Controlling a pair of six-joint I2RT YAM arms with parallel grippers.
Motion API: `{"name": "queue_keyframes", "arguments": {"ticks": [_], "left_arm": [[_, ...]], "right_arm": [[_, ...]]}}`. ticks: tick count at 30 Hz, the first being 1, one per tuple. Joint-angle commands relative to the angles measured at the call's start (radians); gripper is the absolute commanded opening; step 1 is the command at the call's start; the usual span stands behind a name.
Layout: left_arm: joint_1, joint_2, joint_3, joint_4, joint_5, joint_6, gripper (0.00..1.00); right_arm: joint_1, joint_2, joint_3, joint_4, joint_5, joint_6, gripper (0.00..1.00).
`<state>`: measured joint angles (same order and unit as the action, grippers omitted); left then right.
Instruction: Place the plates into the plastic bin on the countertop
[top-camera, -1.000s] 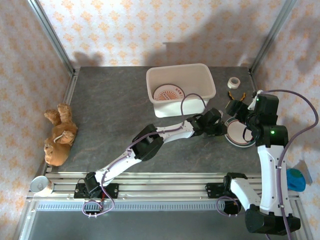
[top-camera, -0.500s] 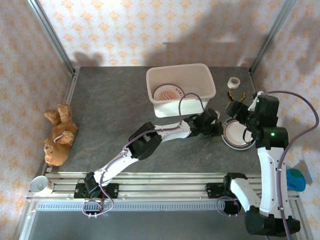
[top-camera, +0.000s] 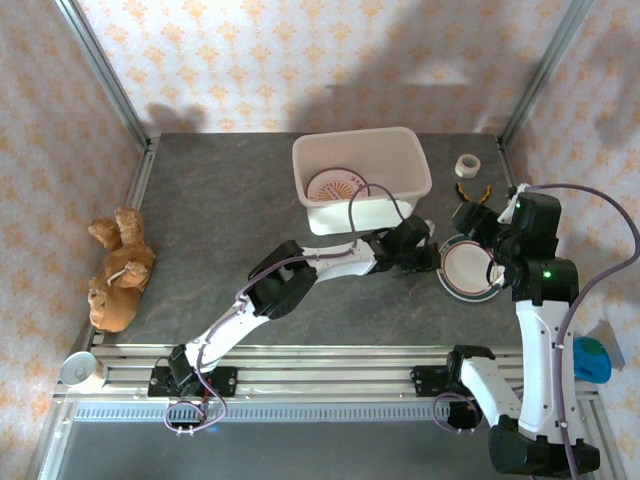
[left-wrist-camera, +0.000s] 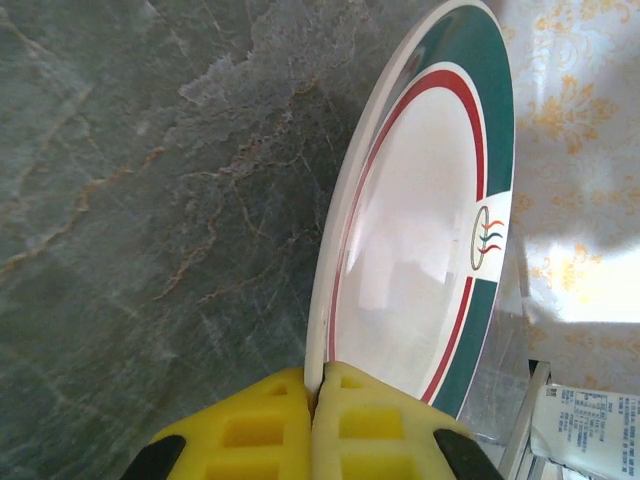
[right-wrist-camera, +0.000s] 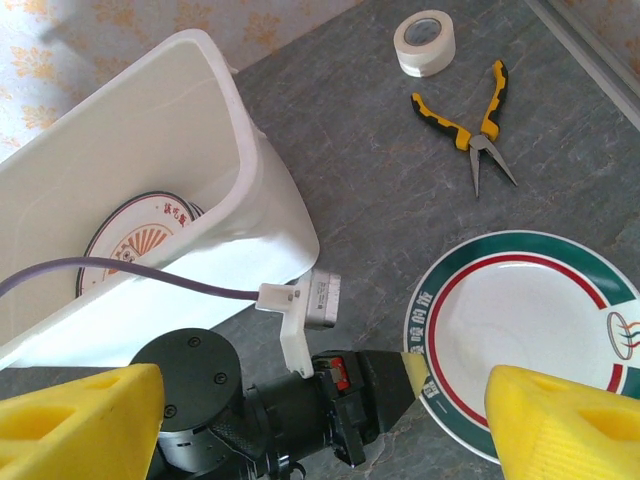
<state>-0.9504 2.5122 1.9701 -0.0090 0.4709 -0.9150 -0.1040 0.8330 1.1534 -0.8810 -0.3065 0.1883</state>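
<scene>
**Left gripper pinches the teal-rimmed plate beside the bin**

In the overhead view the left gripper (top-camera: 430, 256) sits just right of centre, at the left edge of a round white plate with a dark teal rim and a thin red ring (top-camera: 468, 270). The left wrist view shows its yellow foam fingers (left-wrist-camera: 250, 435) pressed together on that plate's rim (left-wrist-camera: 420, 250) at the bottom of the frame, with no gap but the rim itself. Whether the plate rests on the dark grey mottled countertop (top-camera: 220, 220) or is raised off it, I cannot tell.

The right gripper (top-camera: 490, 255) hangs over the plate's right side. Its yellow fingers (right-wrist-camera: 80, 425) stand wide apart in the bottom corners of its own view, gripping nothing.

The white translucent rectangular plastic bin (top-camera: 360, 137) stands at upper centre, near the plate but apart from it. One plate with an orange-red printed centre (top-camera: 338, 186) lies inside it.

A white tape roll (right-wrist-camera: 424, 42) and yellow-handled pliers (right-wrist-camera: 480, 125) lie at upper right.
</scene>
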Motion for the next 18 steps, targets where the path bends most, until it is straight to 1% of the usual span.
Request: {"name": "queue_keyframes", "arguments": {"ticks": [1, 9, 18], "left_arm": [[0.028, -0.058, -0.036, 0.05, -0.015, 0.005, 0.0], [0.031, -0.128, -0.101, 0.051, 0.034, 0.039, 0.0], [0.031, -0.207, -0.112, -0.023, 0.076, 0.147, 0.0]], "right_arm": [[-0.004, -0.01, -0.005, 0.03, 0.012, 0.018, 0.83], [-0.005, -0.01, -0.007, 0.027, 0.003, 0.029, 0.83], [-0.005, -0.009, -0.006, 0.05, -0.021, 0.055, 0.83]]}}
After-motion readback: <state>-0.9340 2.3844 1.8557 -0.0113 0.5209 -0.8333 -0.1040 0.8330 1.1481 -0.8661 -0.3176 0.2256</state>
